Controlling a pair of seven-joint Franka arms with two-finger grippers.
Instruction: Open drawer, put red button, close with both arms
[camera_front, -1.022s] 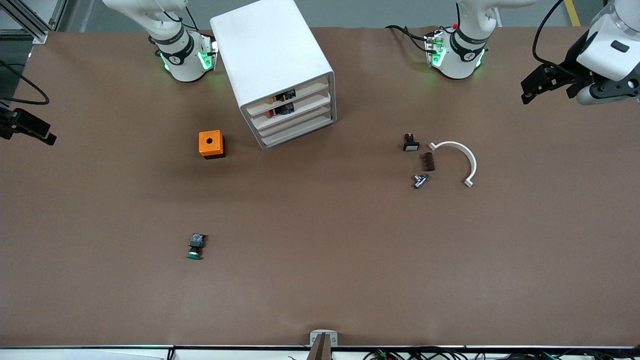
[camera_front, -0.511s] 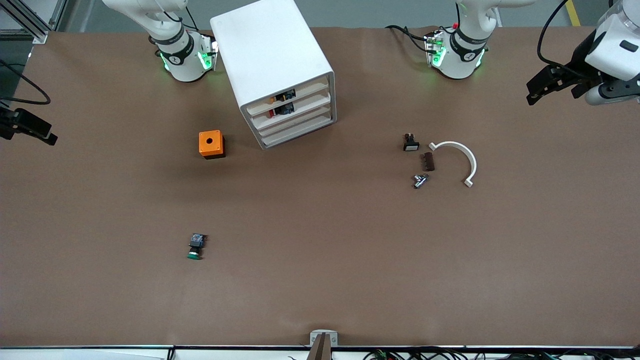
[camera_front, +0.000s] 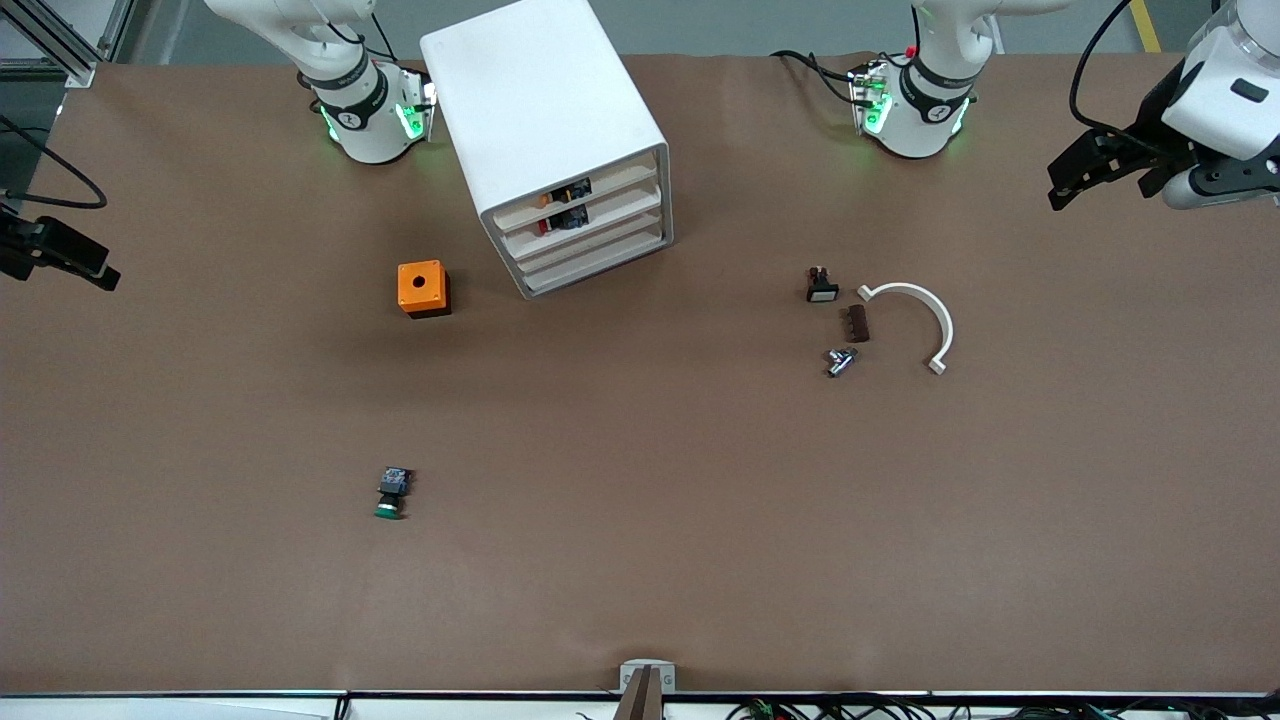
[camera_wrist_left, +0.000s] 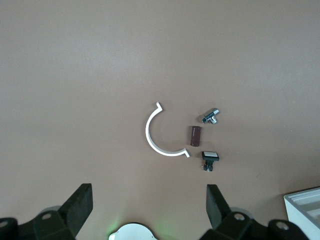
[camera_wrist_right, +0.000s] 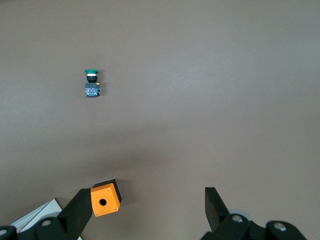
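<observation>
Slightly shifted both grippers (camera_front: 1075, 180), nothing else.

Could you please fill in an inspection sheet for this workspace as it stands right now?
Surface: brown table, flat, no spills seen.
Job's things: white cabinet with all four drawers pushed in; red button lies inside a drawer beside other small parts.
Clutter: green button, orange box, white arc piece, brown block, metal fitting, small black switch.
Grippers: left gripper open, over the left arm's end of the table, holding nothing; right gripper open, empty, at the right arm's end.
Cables: black cable at the left arm's base.
Surroundings: grey floor and metal frame beyond the table.
</observation>
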